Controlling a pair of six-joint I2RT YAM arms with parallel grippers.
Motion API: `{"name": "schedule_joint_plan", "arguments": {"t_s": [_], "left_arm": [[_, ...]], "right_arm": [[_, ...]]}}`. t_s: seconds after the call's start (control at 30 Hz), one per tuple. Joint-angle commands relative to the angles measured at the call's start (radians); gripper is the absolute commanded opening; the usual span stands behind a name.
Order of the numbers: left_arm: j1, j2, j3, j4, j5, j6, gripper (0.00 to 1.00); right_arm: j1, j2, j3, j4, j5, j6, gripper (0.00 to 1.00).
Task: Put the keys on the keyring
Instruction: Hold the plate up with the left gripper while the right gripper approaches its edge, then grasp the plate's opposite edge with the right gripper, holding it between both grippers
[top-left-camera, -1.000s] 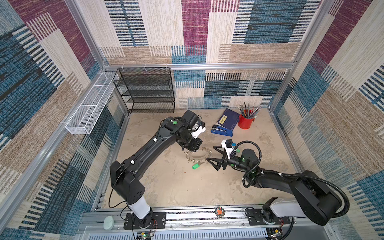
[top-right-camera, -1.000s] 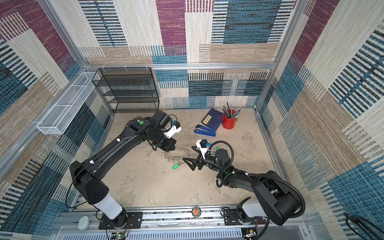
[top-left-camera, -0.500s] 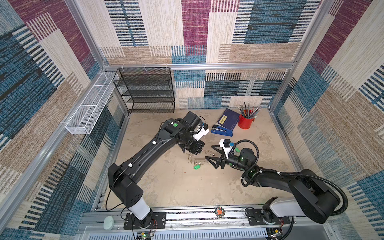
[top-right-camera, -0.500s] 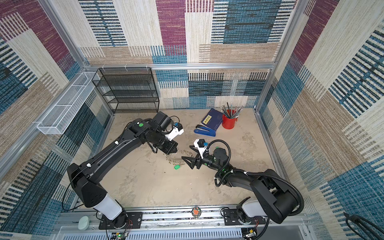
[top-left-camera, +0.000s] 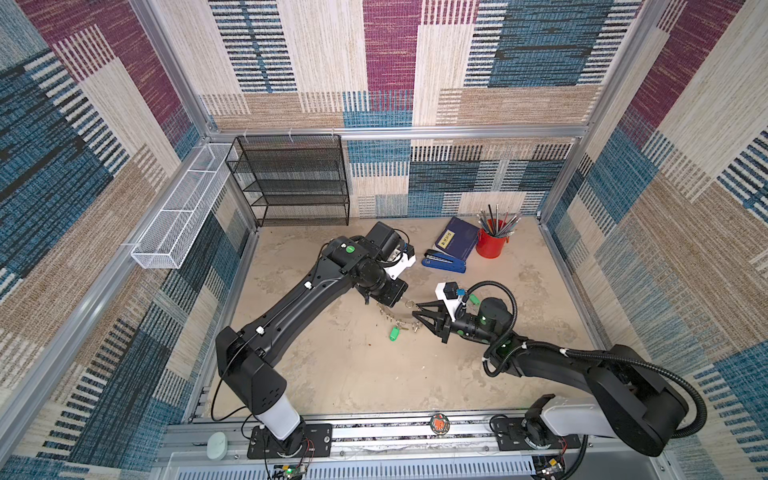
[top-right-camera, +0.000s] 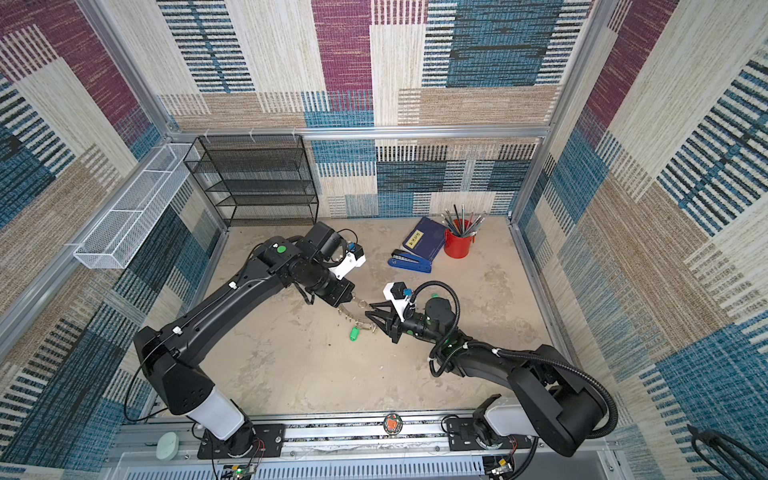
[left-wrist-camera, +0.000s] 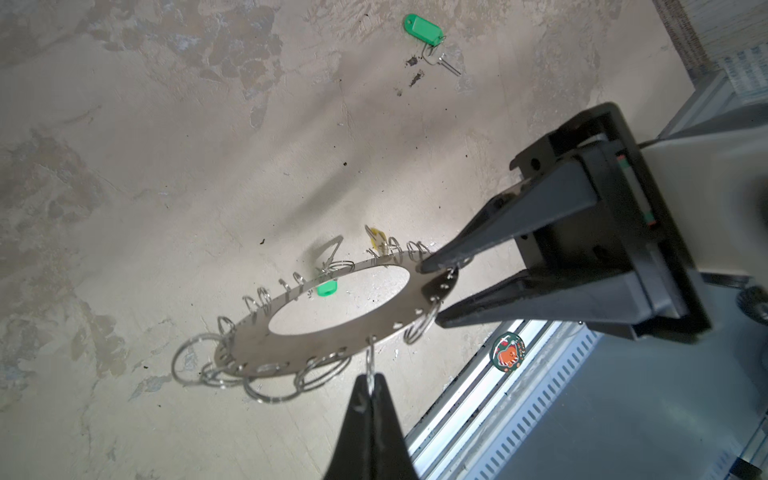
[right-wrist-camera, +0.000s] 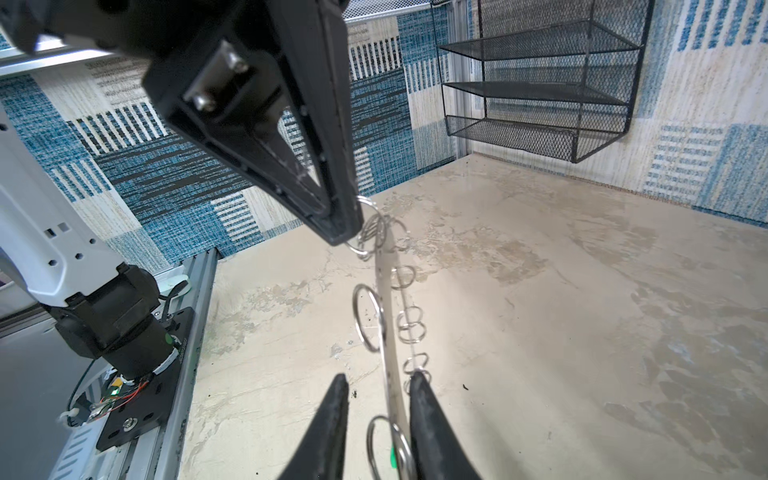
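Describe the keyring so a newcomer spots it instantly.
Held above the beige table, between the left gripper and right gripper, is the keyring: the left pinches one ring, the right sits astride its rim. Unlike the green-tagged key nearby, it is a flat grey disc, big central hole, silver split rings round its edge.

Robot lab test cell, not a real office: alu frame (top-left-camera: 399, 132) boxed in w/ patchwork carpet-like wall panels (top-left-camera: 390, 54). The left arm (top-left-camera: 291, 307) & right arm (top-left-camera: 561, 370) are bolted to a slotted rail (top-left-camera: 365, 432) along the bottom edge of both top views. Office props are staged on the walls & beige worktop (top-left-camera: 353, 374): black mesh shelf (top-left-camera: 295, 187) & white wire basket (top-left-camera: 183, 208) hung upper left, blue stapler (top-left-camera: 444, 263), navy book (top-left-camera: 457, 240) & red pen cup (top-left-camera: 490, 247) right of centre.
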Motion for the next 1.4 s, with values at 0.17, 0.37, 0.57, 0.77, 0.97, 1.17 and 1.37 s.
{"name": "schedule_joint_plan", "arguments": {"t_s": [0.17, 0.37, 0.57, 0.77, 0.97, 1.17, 1.37], "left_arm": [[0.002, -0.017, -0.048, 0.089, 0.034, -0.019, 0.00], [0.011, -0.051, -0.117, 0.150, 0.020, -0.049, 0.00], [0.015, -0.133, -0.258, 0.334, 0.009, -0.122, 0.00], [0.015, -0.245, -0.430, 0.603, 0.016, -0.214, 0.00], [0.014, -0.317, -0.576, 0.848, 0.017, -0.280, 0.00], [0.013, -0.350, -0.731, 1.165, 0.101, -0.324, 0.00], [0.013, -0.399, -0.848, 1.401, 0.044, -0.327, 0.00]], "right_arm": [[0.042, 0.002, 0.024, -0.033, 0.017, -0.021, 0.04], [0.048, -0.016, 0.024, -0.044, 0.054, -0.005, 0.00], [0.050, -0.066, 0.014, -0.063, 0.117, 0.017, 0.00], [0.049, -0.107, 0.005, -0.080, 0.162, 0.028, 0.00], [0.050, -0.144, -0.003, -0.097, 0.206, 0.031, 0.00], [0.050, -0.156, 0.000, -0.103, 0.220, 0.025, 0.00], [0.050, -0.155, 0.015, -0.130, 0.216, 0.021, 0.00]]}}
